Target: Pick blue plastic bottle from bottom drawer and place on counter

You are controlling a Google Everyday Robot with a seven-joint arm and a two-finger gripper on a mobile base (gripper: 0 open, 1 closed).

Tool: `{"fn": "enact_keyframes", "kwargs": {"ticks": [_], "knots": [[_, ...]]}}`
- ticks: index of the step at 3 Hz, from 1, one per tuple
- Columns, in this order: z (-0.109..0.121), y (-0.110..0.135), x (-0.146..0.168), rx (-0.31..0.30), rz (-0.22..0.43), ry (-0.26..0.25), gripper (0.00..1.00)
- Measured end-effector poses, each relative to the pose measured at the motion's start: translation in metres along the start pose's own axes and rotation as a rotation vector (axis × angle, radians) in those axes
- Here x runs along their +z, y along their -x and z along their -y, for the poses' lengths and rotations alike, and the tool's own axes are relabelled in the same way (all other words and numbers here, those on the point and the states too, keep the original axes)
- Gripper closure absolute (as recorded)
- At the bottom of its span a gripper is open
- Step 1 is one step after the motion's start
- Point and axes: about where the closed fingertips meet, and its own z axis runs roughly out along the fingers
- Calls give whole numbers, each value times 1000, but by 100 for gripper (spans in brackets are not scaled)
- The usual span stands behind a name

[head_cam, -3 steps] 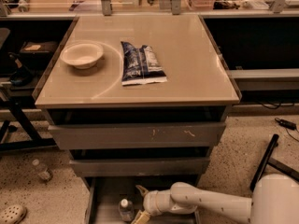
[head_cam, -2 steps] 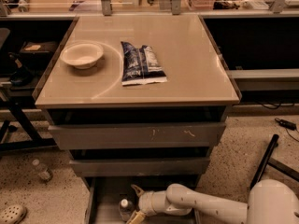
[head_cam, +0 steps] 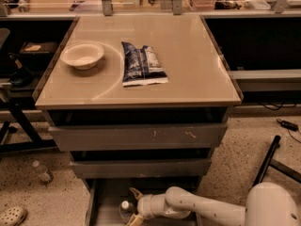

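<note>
Leftward since a second ago, the end effector (head_cam: 133, 206) has crept along the bottom drawer (head_cam: 104, 196), closing most of its gap to the bottle (head_cam: 125, 210). Up and left of the bottle, a bowl (head_cam: 83, 55) sits on the counter (head_cam: 193, 55). A dark-blue pouch (head_cam: 141, 64) lies above the bottle, slightly right. Both look clear of my route up.

The bottle stands upright on the drawer floor, cap up. I judge that is why I am coming in low and sideways, under the drawer above, not from overhead. Just right of the bottle the end effector is spread wide, one finger on the far side and one nearer me, holding nothing. Whether either finger touches the bottle I cannot tell. The arm (head_cam: 202, 208) trails off right of the bottle.
</note>
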Motion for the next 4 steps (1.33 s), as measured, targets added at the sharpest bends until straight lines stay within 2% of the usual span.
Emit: {"fn": "enact_keyframes", "kwargs": {"ticks": [2,4], "knots": [[7,11,27,-35,51,17,0],[8,11,28,-36,52,16,42]]}}
